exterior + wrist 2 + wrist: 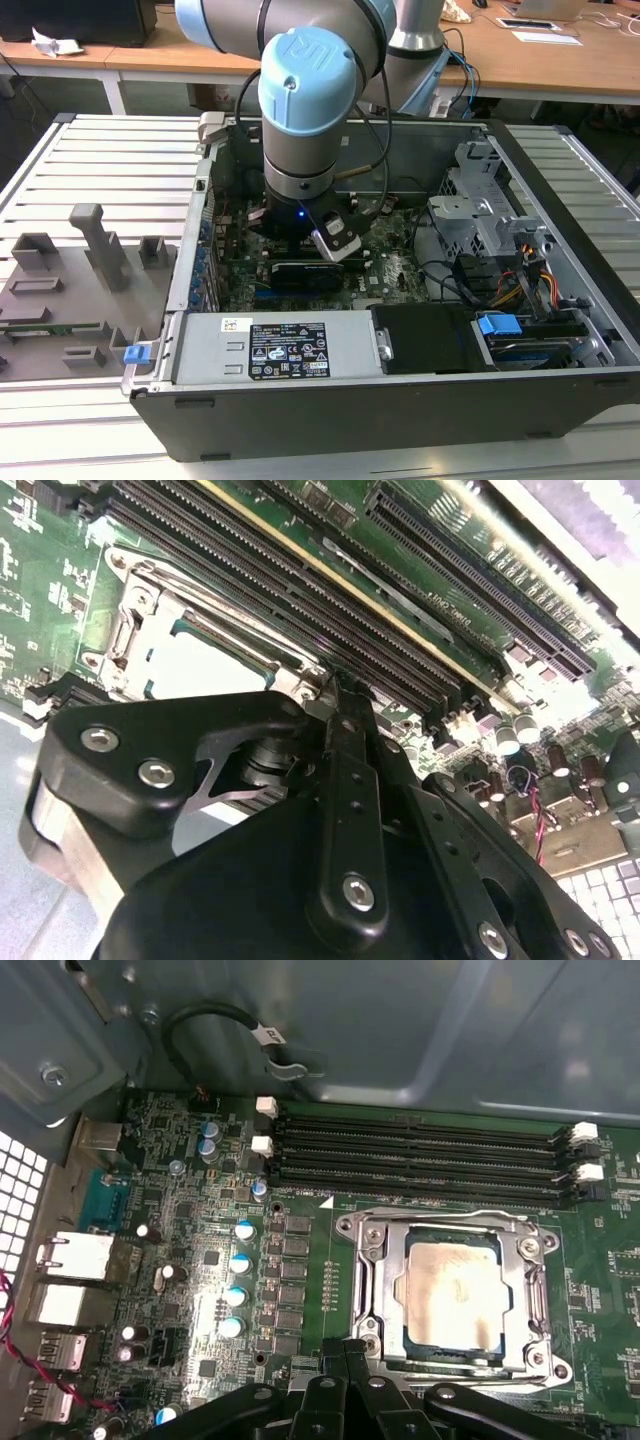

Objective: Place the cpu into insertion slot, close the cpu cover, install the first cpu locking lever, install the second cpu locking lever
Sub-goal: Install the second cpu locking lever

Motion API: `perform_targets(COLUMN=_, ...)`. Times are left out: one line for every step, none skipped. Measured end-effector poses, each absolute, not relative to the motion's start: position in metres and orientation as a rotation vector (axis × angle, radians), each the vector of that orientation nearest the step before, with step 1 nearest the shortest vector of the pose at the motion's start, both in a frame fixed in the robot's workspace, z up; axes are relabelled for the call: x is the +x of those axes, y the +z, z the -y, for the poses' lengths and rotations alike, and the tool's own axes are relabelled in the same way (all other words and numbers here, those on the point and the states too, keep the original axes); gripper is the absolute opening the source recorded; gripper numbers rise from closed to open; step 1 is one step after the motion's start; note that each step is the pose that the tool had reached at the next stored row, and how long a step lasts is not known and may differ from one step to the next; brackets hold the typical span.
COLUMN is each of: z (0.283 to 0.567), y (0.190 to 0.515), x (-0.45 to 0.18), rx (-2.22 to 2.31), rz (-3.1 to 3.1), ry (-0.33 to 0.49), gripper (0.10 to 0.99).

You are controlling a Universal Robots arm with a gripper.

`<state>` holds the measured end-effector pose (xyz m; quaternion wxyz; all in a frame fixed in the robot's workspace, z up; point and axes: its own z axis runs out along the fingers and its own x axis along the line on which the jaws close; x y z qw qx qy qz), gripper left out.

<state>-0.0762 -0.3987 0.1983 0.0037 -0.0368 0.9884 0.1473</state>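
cpu: the pale silver-beige square cpu (452, 1293) sits in the silver-rimmed square insertion slot (365, 1260) — thin silver frame cpu cover (527, 1290) lies over its edges.
claw: the black metal claw (345, 1352) — just beside the insertion slot's rim.

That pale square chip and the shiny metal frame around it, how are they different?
The cpu is a solid, matt, pale beige square; the cpu cover is a shiny silver frame with a cut-out centre. The cpu shows through that opening, while the cpu cover lies over its edges. Both are squarish and lie flat on the green board.

The exterior view looks down from high in front into the open case (420, 300), the arm (305, 100) at its 12 o'clock. Both wrist views sit close over the motherboard, sharing the socket (455, 1295) (190, 650) and memory slots (420, 1155) (300, 600).
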Motion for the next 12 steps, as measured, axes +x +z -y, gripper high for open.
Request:
perform_targets(z=0.399, y=0.199, x=-0.076, rx=-0.115, rz=-3.098, ry=0.461, gripper=0.106)
perform_targets(z=0.399, y=0.199, x=-0.076, rx=-0.115, rz=-3.098, ry=0.461, gripper=0.106)
perform_targets(z=0.399, y=0.200, x=-0.076, rx=-0.115, rz=-3.098, ry=0.461, gripper=0.106)
perform_targets(z=0.399, y=0.201, x=-0.076, rx=-0.115, rz=-3.098, ry=0.461, gripper=0.106)
perform_targets(z=0.399, y=0.202, x=-0.076, rx=-0.115, rz=-3.098, ry=0.461, gripper=0.106)
perform_targets(z=0.399, y=0.203, x=-0.076, rx=-0.115, rz=-3.098, ry=0.461, gripper=0.106)
perform_targets(z=0.399, y=0.205, x=-0.076, rx=-0.115, rz=-3.098, ry=0.461, gripper=0.106)
perform_targets(z=0.399, y=0.205, x=-0.076, rx=-0.115, rz=-3.098, ry=0.461, gripper=0.106)
perform_targets(z=0.399, y=0.206, x=-0.076, rx=-0.115, rz=-3.098, ry=0.461, gripper=0.106)
perform_targets(z=0.399, y=0.207, x=-0.076, rx=-0.115, rz=-3.098, ry=0.460, gripper=0.106)
perform_targets(z=0.399, y=0.209, x=-0.076, rx=-0.115, rz=-3.098, ry=0.460, gripper=0.106)
perform_targets(z=0.399, y=0.209, x=-0.076, rx=-0.115, rz=-3.098, ry=0.461, gripper=0.106)
